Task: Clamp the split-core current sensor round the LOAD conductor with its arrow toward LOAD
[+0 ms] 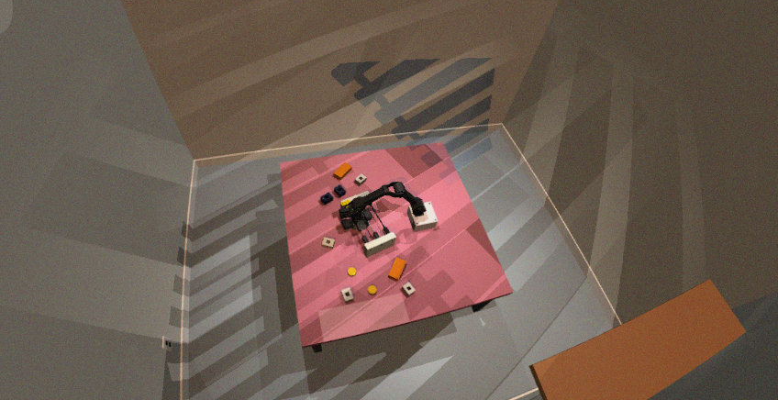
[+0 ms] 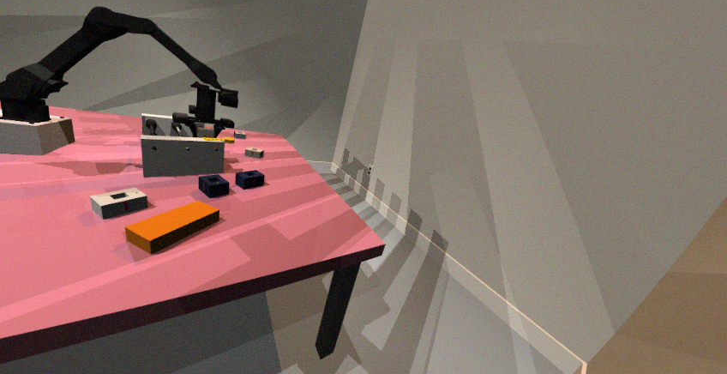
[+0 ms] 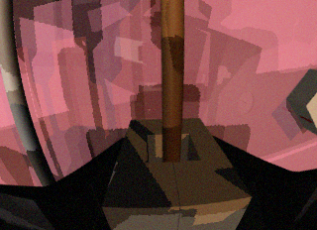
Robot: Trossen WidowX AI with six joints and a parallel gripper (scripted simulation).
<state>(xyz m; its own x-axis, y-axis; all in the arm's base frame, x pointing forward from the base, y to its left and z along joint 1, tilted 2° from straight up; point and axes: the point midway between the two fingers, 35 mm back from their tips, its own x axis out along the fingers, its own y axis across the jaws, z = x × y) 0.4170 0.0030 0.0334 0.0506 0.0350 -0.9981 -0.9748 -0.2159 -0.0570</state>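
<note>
The task is judged to be close to its end. The split-core current sensor (image 3: 198, 182) is found in the wrist view between the fingers of the hand (image 3: 166, 142) (image 2: 207, 133), with the conductor (image 3: 172, 66) running into its window. The sensor is gripped from both sides, and the hand is accordingly recorded as clenched on it. The two halves of the sensor are seen to meet along a thin seam, and no gap is noted there; closure is therefore judged probable, though the latch itself cannot be verified.

The conductor is carried above the surface (image 1: 458, 265) (image 2: 306, 232), in the stand whose pale end panels are seen in the exterior view, the nearer panel (image 2: 183, 157) (image 1: 354, 197) and the farther panel (image 1: 380, 244) (image 2: 155, 116). A yellow marker (image 1: 346, 202) (image 2: 213, 139) is noted by the top of the nearer panel; its lettering is too small to be read. Whether the gripped conductor is the one marked LOAD cannot be confirmed, and no arrow can be made out on the sensor, so its direction is left unverified.

Placement round a conductor is considered done, and the squeeze is considered done or nearly so. Release is outstanding, as is withdrawal of the hand. The fingers should be parted evenly and backed straight off, since a sideways drag could turn the sensor on the conductor or catch the neighbouring cable (image 3: 22, 121).
</note>
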